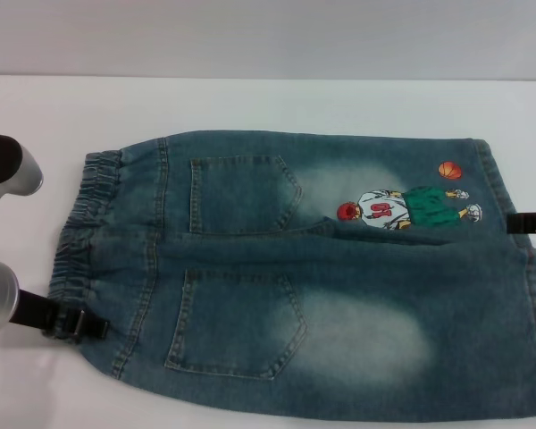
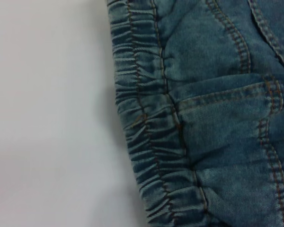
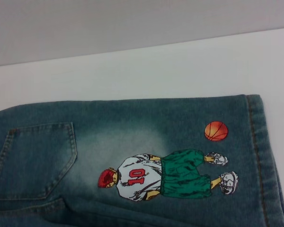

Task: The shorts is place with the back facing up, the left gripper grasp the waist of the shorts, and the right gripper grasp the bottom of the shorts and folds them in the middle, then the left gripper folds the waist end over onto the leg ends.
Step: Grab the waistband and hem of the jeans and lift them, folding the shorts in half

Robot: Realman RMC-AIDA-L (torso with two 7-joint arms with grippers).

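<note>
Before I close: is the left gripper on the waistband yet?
Touching. In the head view the left gripper overlaps the waistband corner of the shorts.

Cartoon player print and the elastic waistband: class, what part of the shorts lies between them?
In the head view, the far back pocket lies between the player print and the waistband on the shorts. The right wrist view shows that pocket beside the print.

A plain white worktop (image 1: 250, 103) carries the shorts (image 1: 322, 295), which lie flat on it, back pockets up, elastic waistband toward the robot's left, leg hems toward its right.
</note>
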